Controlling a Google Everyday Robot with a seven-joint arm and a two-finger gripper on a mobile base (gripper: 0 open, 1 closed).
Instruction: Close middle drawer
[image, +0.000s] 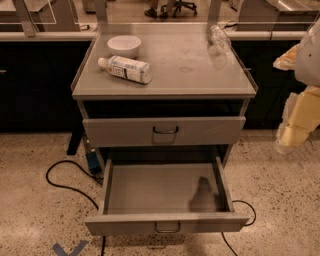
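The grey metal cabinet (165, 90) stands in the middle of the view. Its middle drawer (165, 222) is pulled far out toward me, a wide shallow tray with nothing in it but a dark shadow. Its small dark wire handle (167, 227) is on the low front panel. The taller-fronted top drawer (200, 131) above it sits nearly flush. The lowest drawer is hidden. My gripper (295, 125) is at the right edge, pale and yellowish, raised above cabinet-top height and well to the right of the cabinet, touching nothing.
On the cabinet top are a white bowl (124, 45), a white bottle (125, 68) lying on its side and a clear plastic bottle (219, 39). Black cables (65, 185) run over the speckled floor on the left. Blue tape (70, 248) marks the floor. Dark counters stand behind.
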